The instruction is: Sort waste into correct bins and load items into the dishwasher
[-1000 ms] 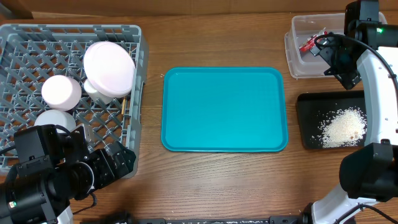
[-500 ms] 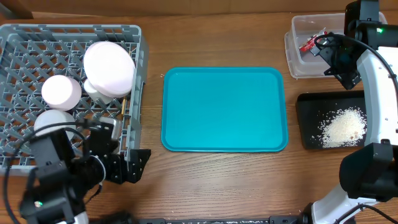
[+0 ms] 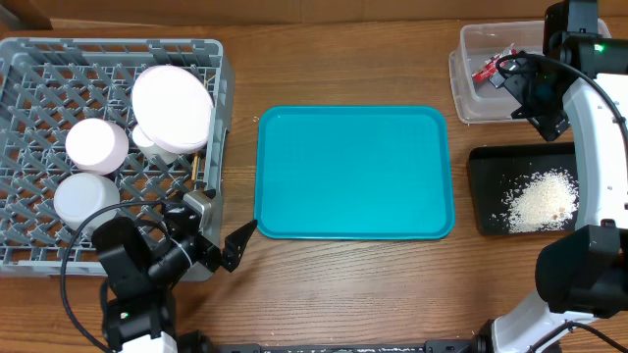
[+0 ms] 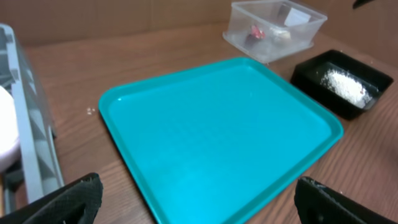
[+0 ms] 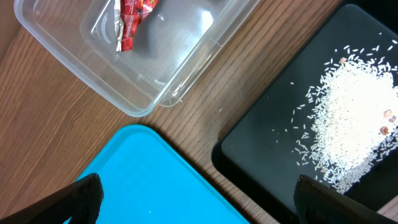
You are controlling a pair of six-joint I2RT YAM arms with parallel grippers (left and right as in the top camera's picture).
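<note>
The red snack wrapper [image 5: 132,18] lies inside the clear tub [image 3: 456,88] at the table's far right. The rice scraps [image 3: 540,201] are heaped in the black tray [image 3: 486,196] just beside it. Your right gripper [image 5: 199,208] hangs over the spot where tub, black tray and teal tray [image 3: 353,172] meet, its jaws wide apart and holding nothing. On the left, the large white plate [image 3: 172,106] leans in the grey dish rack [image 3: 29,59] with two smaller white pieces beside it. Your left gripper [image 3: 234,247] sits between the rack's corner and the teal tray, fingers spread wide, empty.
</note>
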